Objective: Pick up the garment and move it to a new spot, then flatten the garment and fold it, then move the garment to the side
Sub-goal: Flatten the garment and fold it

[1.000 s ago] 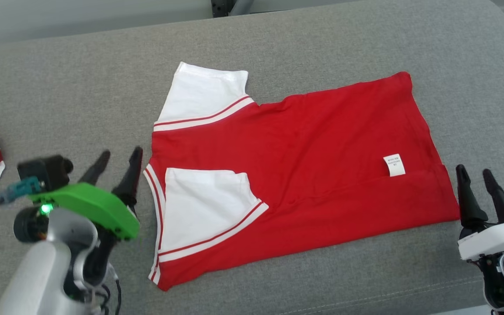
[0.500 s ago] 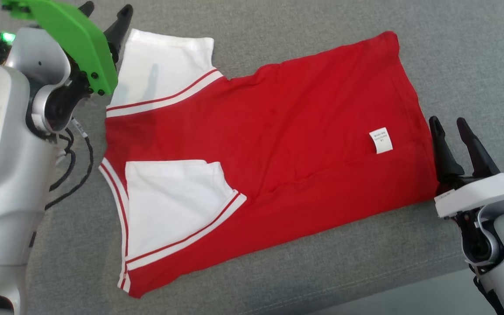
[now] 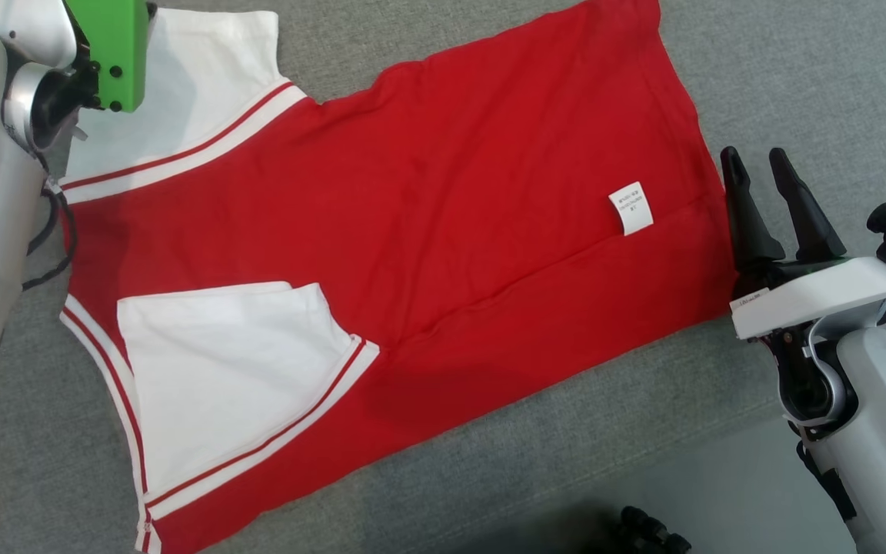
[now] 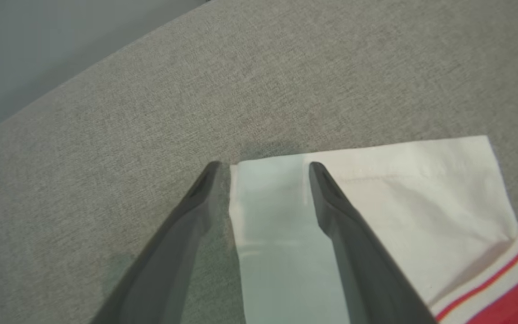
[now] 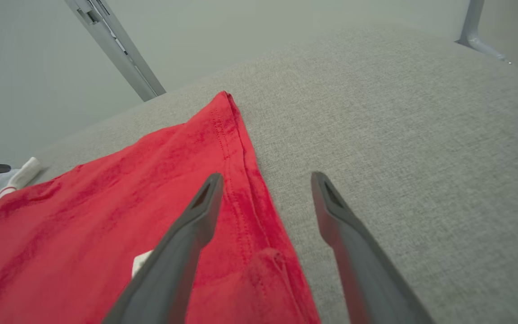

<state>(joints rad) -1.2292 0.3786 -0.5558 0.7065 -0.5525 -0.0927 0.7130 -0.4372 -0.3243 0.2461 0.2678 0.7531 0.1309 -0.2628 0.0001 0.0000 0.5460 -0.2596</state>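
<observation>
The garment (image 3: 443,231) is a red shirt with white sleeves, lying flat on the grey cushion (image 3: 797,77). Its near sleeve (image 3: 220,369) is folded onto the body, and a white label (image 3: 631,208) shows near the right hem. My left arm's green wrist cover (image 3: 108,46) hangs over the far sleeve (image 3: 197,69). In the left wrist view my left gripper (image 4: 263,168) is open, straddling that sleeve's (image 4: 398,189) corner edge. My right gripper (image 3: 756,158) is open at the right hem; one of the fingers (image 5: 196,225) lies over the red cloth (image 5: 106,216), the other over bare cushion.
The cushion's front edge runs along the lower right, with pale floor (image 3: 704,492) below it and a dark object (image 3: 647,535) at the bottom. Grey metal frame bars (image 5: 115,49) stand behind the cushion in the right wrist view.
The head camera has shifted, so the shirt fills more of the picture. My left arm has swung from beside the collar up to the far white sleeve. My right gripper stays at the right hem.
</observation>
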